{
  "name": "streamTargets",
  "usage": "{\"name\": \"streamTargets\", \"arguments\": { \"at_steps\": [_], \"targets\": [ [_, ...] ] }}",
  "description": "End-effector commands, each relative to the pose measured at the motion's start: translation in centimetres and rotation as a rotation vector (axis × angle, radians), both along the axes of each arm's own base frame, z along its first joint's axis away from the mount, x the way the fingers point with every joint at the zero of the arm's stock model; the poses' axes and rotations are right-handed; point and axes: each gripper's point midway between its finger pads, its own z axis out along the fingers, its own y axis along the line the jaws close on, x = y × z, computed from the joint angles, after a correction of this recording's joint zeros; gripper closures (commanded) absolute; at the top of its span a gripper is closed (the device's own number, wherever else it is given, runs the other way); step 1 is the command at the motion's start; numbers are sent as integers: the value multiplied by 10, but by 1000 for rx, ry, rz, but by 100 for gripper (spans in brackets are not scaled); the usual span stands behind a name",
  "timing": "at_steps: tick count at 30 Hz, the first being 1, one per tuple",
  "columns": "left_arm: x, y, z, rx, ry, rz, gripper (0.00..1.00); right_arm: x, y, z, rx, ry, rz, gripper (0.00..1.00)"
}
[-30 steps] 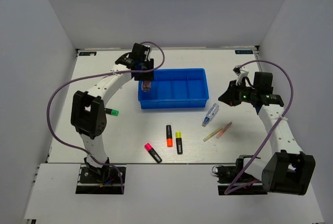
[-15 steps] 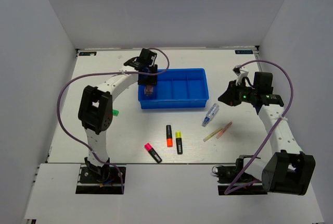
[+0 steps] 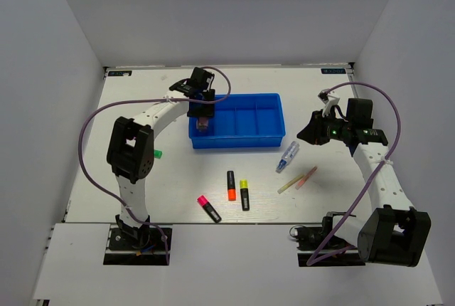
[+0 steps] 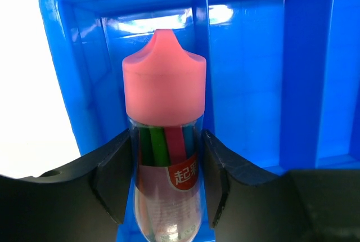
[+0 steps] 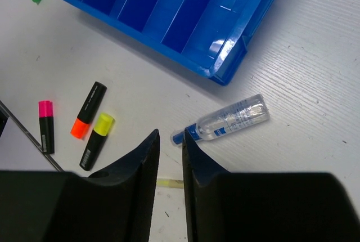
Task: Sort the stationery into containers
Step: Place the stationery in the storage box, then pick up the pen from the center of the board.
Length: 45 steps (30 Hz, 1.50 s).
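While the left arm's fingers (image 4: 112, 186) pinch a pink-capped clear tube (image 4: 164, 101) over the left end of the blue tray (image 4: 67, 84), centre frame, the right arm's fingers (image 5: 140, 180) stand slightly parted and empty near a blue-and-white tube (image 5: 228, 120) lying on the desk (image 5: 315, 56) just lower right of the tray.

The white worktop (image 3: 178, 178) is boxed in by plain pale walls (image 3: 227, 14) at the back and on both sides. A small dark sticker (image 3: 121, 73) lies at its far left corner and a bluish sticker (image 3: 333, 71) at its far right.
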Motion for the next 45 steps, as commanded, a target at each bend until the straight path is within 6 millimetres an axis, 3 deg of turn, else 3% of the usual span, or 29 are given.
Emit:
{"name": "streamTargets", "arguments": {
  "at_steps": [1,6,9,10,11,13,14,15,16,18,19,20,21,23,25,28,30,38,45],
  "targets": [
    [6,-4,30,-31,-68,9,38,0,-1,13,5,-33,7,73],
    [4,-4,34,-34,-70,8,25,0,0,15,11,-39,8,72],
    [3,-4,39,-42,-77,9,27,0,-1,15,10,-41,6,72],
    [2,-6,40,-47,-78,5,31,0,-2,16,11,-42,4,72],
    [1,-6,51,-55,-98,5,55,0,-1,16,12,-43,5,72],
    [-7,-5,63,-65,-119,0,91,0,-1,16,12,-43,5,72],
    [-11,-1,67,-58,-129,13,100,-1,-2,15,12,-38,5,72],
    [-20,9,86,-65,-175,57,100,0,-2,17,13,-44,2,72],
    [-31,19,76,-40,-157,95,100,0,-2,16,13,-40,0,72],
    [-36,56,77,-3,-193,326,95,0,-2,16,16,-38,0,72],
    [-55,74,78,-15,-196,391,90,0,-1,17,22,-39,3,72],
    [-60,101,74,-26,-191,552,79,-1,0,16,25,-31,7,72],
    [-73,113,80,-84,-208,668,52,-1,0,16,26,-32,11,72],
    [-96,147,66,-113,-143,866,48,-2,2,16,34,-26,16,72],
    [-114,158,44,-157,-86,983,35,-2,2,16,36,-28,17,72],
    [-131,182,22,-150,-6,1117,35,-3,2,19,40,-33,20,72],
    [-135,188,9,-160,32,1162,37,-5,3,20,40,-33,20,72],
    [-112,195,-17,-190,124,1256,41,-4,2,15,37,-17,26,72],
    [-109,205,-39,-112,171,1300,40,-3,2,15,31,-18,25,72]
  ]
}}
